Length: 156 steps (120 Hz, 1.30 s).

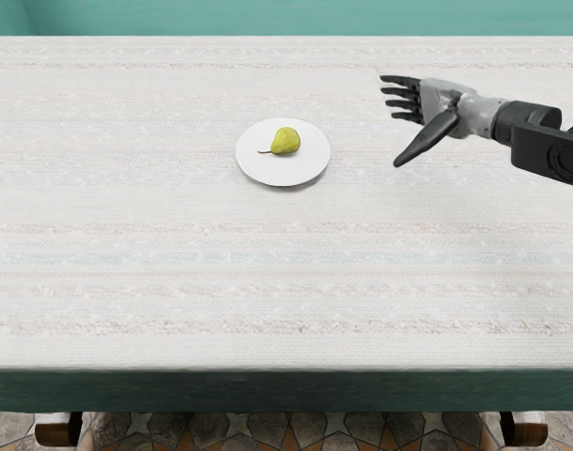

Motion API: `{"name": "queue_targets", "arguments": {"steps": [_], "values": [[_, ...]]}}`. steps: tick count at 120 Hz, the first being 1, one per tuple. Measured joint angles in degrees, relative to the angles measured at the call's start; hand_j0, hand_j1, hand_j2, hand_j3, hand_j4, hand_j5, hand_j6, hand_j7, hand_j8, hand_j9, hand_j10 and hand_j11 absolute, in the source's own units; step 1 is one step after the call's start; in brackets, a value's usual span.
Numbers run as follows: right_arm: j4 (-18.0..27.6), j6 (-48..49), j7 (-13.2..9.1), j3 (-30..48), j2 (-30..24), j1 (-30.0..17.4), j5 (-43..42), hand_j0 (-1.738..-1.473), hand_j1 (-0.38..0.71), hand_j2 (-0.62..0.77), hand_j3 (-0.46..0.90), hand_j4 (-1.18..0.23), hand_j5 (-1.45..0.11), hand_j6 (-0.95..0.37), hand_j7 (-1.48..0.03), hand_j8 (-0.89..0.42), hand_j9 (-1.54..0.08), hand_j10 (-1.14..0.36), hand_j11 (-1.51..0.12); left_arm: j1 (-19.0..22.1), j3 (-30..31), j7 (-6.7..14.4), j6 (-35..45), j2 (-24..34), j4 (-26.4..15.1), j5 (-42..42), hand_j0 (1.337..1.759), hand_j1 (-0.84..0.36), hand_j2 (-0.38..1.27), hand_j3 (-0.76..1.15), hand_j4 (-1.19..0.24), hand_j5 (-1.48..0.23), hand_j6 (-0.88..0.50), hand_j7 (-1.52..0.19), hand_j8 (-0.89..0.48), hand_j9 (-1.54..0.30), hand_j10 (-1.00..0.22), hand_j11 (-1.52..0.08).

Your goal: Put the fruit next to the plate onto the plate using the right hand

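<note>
A wide table (174, 282) fills nearly the whole view, covered in a pale, off-white cloth with faint lengthwise stripes running left to right. A dark green band (268, 390) runs along its near edge. Beyond the far edge is a strip of teal wall (296, 17), and below the near edge a patterned tile floor (296, 434) shows, with rounded wooden feet (56, 430) at the left and right corners. The right arm (540, 141) comes in from the right edge over the far right part of the table, its dark grey forearm leading to a lighter metallic wrist. A round white plate (268, 167) lies flat on the cloth a little far of the table's middle, well apart from the arm. The right hand (427, 105) hangs above the cloth to the right of the plate and slightly farther back, clear of it. It holds nothing. Its dark fingers (399, 91) are spread wide and point left, and the thumb (423, 141) stretches down and toward the near left. A yellow-green pear (286, 141) sits on the plate, slightly to the far side of the plate's centre, with its thin stem pointing left. It lies within the rim and nothing touches it except the plate.
</note>
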Motion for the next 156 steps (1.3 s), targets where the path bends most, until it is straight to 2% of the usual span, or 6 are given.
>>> {"name": "queue_targets", "arguments": {"steps": [8, 20, 34, 53, 79, 156], "values": [[3.5, 0.0, -0.2, -0.7, -2.2, -0.8, 0.0, -1.658, -0.34, 0.0, 0.0, -0.01, -0.01, -0.01, -0.01, 0.0, -0.01, 0.0, -0.01, 0.0, 0.0, 0.0, 0.0, 0.0, 0.0, 0.0, 1.658, 0.35, 0.0, 0.0, 0.0, 0.0, 0.0, 0.0, 0.0, 0.0, 0.0, 0.0], [12.0, 0.0, -0.3, -1.1, -6.8, -1.3, 0.1, -1.658, -0.35, 0.0, 0.0, 0.0, 0.0, 0.0, 0.0, 0.0, 0.0, 0.0, 0.0, 0.0, 0.0, 0.0, 0.0, 0.0, 0.0, 0.0, 1.658, 0.35, 0.0, 0.0, 0.0, 0.0, 0.0, 0.0, 0.0, 0.0, 0.0, 0.0], [19.8, 0.1, -0.4, -1.1, -11.9, -1.6, 0.3, -1.658, -0.35, 0.0, 0.0, 0.0, 0.0, 0.0, 0.0, 0.0, 0.0, 0.0, 0.0, 0.0, 0.0, 0.0, 0.0, 0.0, 0.0, 0.0, 1.658, 0.35, 0.0, 0.0, 0.0, 0.0, 0.0, 0.0, 0.0, 0.0, 0.0, 0.0], [26.1, 0.1, -0.4, -0.9, -15.8, -1.7, 0.3, -1.658, -0.35, 0.0, 0.0, 0.0, 0.0, 0.0, 0.0, 0.0, 0.0, 0.0, 0.0, 0.0, 0.0, 0.0, 0.0, 0.0, -0.1, 0.0, 1.658, 0.35, 0.0, 0.0, 0.0, 0.0, 0.0, 0.0, 0.0, 0.0, 0.0, 0.0], [28.1, 0.1, -0.4, -0.6, -17.2, -1.7, 0.4, -1.658, -0.35, 0.0, 0.0, 0.0, 0.0, 0.0, 0.0, 0.0, 0.0, 0.0, 0.0, -0.2, 0.1, 0.0, 0.0, 0.0, -0.4, 0.0, 1.658, 0.35, 0.0, 0.0, 0.0, 0.0, 0.0, 0.0, 0.0, 0.0, 0.0, 0.0], [28.4, 0.1, -0.4, -0.6, -17.4, -1.6, 0.4, -1.658, -0.35, 0.0, 0.0, 0.0, 0.0, 0.0, 0.0, 0.0, 0.0, 0.0, 0.0, -0.2, 0.1, 0.0, 0.0, 0.0, -0.4, 0.0, 1.658, 0.35, 0.0, 0.0, 0.0, 0.0, 0.0, 0.0, 0.0, 0.0, 0.0, 0.0]]}}
